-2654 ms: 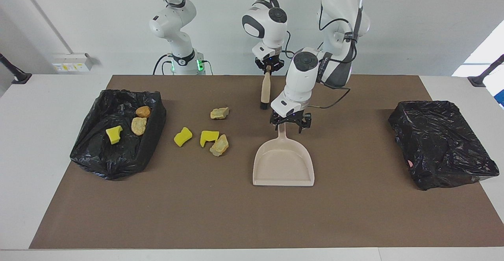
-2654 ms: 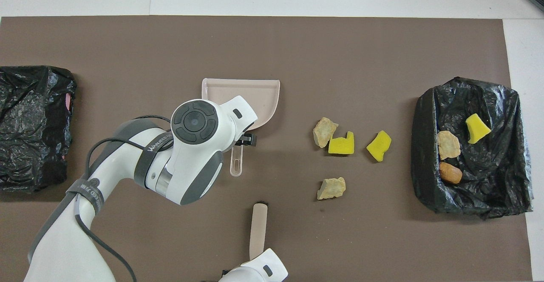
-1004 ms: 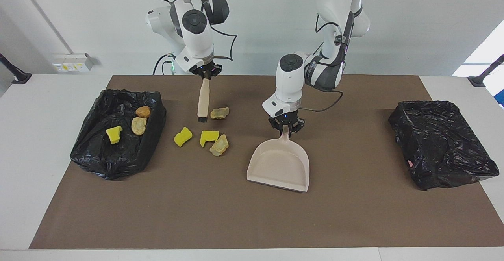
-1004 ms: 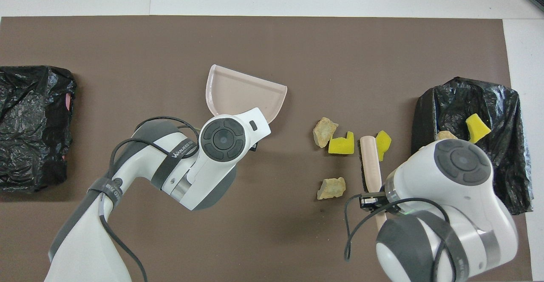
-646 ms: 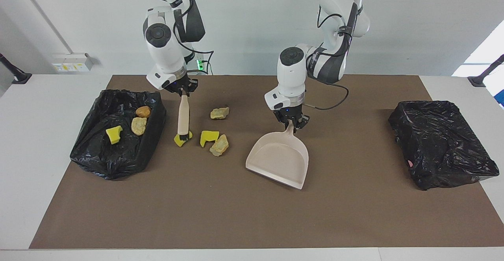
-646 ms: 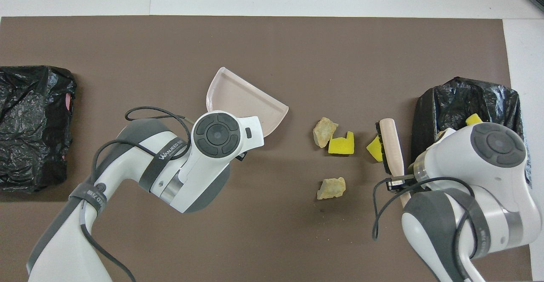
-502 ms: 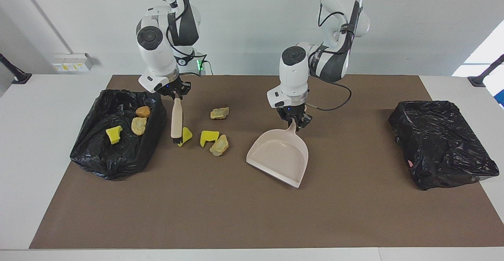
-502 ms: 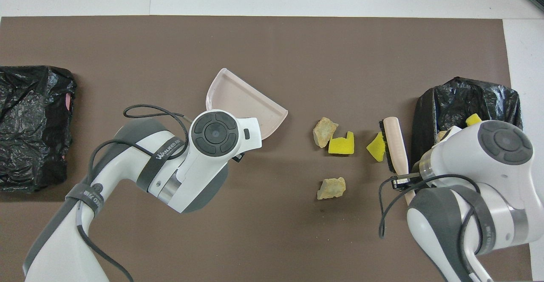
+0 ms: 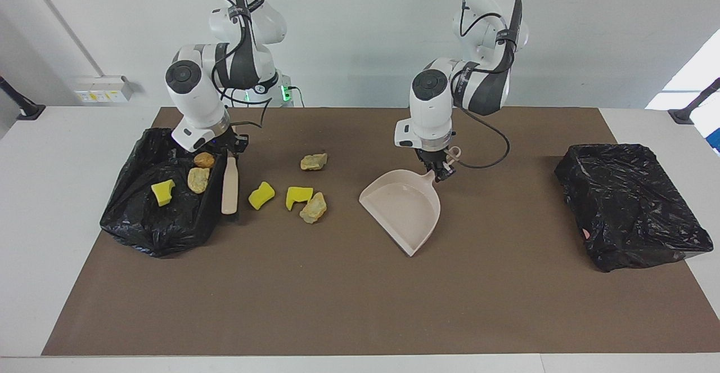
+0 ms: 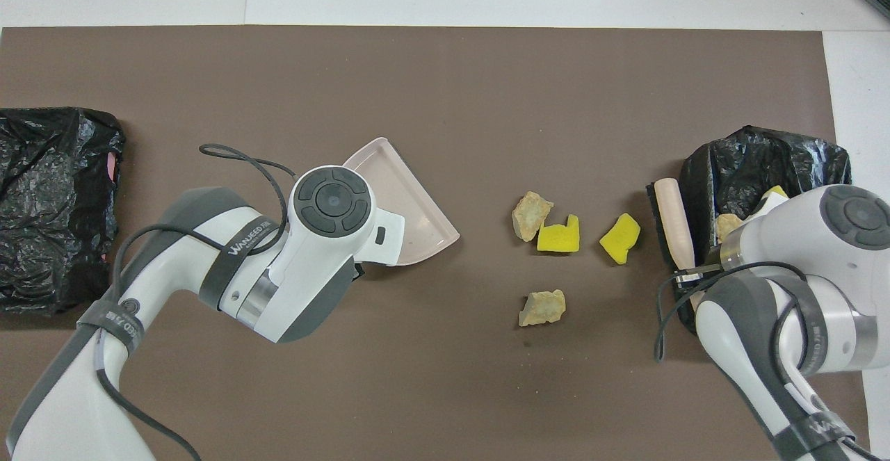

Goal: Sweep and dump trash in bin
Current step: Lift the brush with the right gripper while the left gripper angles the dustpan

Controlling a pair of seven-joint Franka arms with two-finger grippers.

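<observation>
Yellow sponge chunks (image 9: pixel 261 195); tan, rock-like lumps (image 9: pixel 314 207); all palm-sized

brown mat (image 9: pixel 337 305) covers the white table (image 9: pixel 56 204); a wall socket (image 9: pixel 104 88), probably, sits by its edge.
</observation>
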